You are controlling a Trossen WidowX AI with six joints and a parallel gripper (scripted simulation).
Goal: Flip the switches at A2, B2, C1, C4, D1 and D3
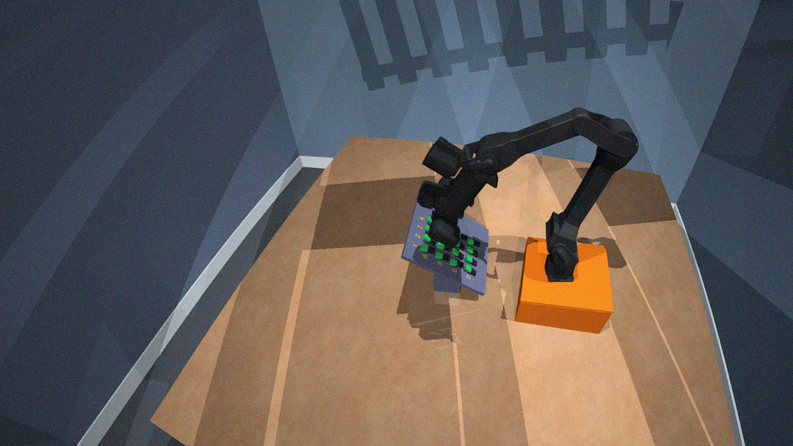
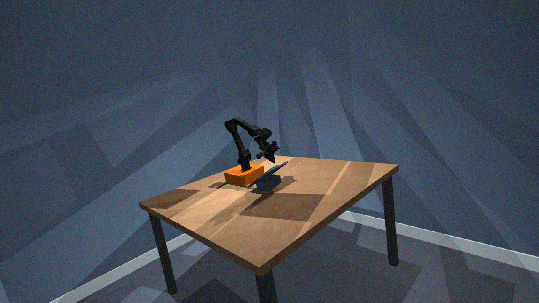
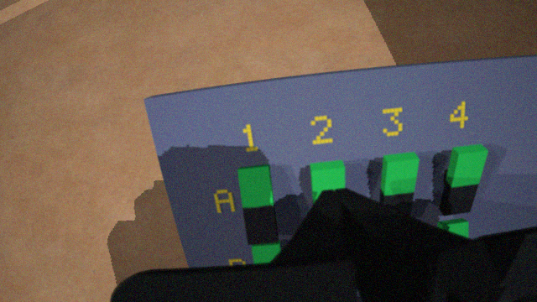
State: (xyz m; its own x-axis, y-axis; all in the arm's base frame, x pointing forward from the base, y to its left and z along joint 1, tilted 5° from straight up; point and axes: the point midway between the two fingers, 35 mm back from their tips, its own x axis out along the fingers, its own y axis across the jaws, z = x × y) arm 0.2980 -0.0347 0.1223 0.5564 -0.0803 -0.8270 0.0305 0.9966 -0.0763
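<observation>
The tilted blue panel [image 1: 409, 253] [image 2: 263, 176] [image 3: 201, 122] bears rows of green-and-black switches. My gripper [image 2: 273, 162] [image 3: 334, 201] is shut and empty, its tips just above the panel's far part. In the wrist view the tips overlap the near part of switch A2 [image 3: 328, 175]; contact cannot be told. Switches A1 [image 3: 255, 186], A3 [image 3: 399, 174] and A4 [image 3: 467, 165] show green far halves and black near halves. Only parts of B1 [image 3: 266, 253] and B4 [image 3: 460, 227] show there; B2 and rows C and D are hidden. The top view shows D1 [image 1: 469, 268], while the gripper body covers some middle switches.
The arm stands on an orange block [image 1: 565, 291] [image 2: 236, 177] close to the panel's near side. The panel rests on a blue support [image 1: 446, 282] [image 2: 269, 184] on the wooden table [image 1: 360, 344] [image 2: 339, 180]. Arm shadows cross the panel and table.
</observation>
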